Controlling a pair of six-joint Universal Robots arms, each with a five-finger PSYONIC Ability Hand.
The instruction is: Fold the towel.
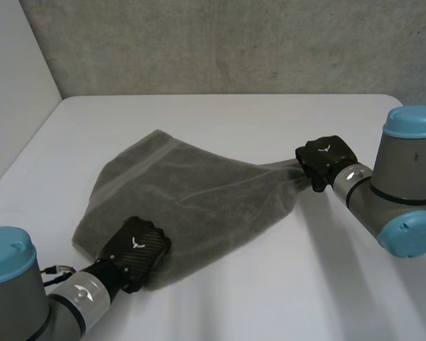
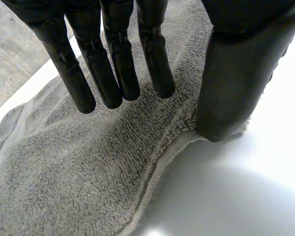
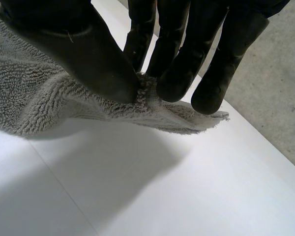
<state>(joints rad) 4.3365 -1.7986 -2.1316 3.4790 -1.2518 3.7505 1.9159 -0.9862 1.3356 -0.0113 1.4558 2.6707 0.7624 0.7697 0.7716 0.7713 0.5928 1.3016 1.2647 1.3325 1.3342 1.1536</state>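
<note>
Towel, grey, lies rumpled on white desk, drawn out between both hands. Right hand pinches far corner between thumb and fingers, corner raised little off desk, likely ready to carry over for fold. Left hand: fingers straight above near edge, thumb pressing edge down, probably as anchor.

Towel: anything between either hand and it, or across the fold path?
Nothing visible. The right hand pinches a corner of the towel between thumb and fingers; the left hand presses the near edge with its thumb, fingers straight above the cloth.
</note>
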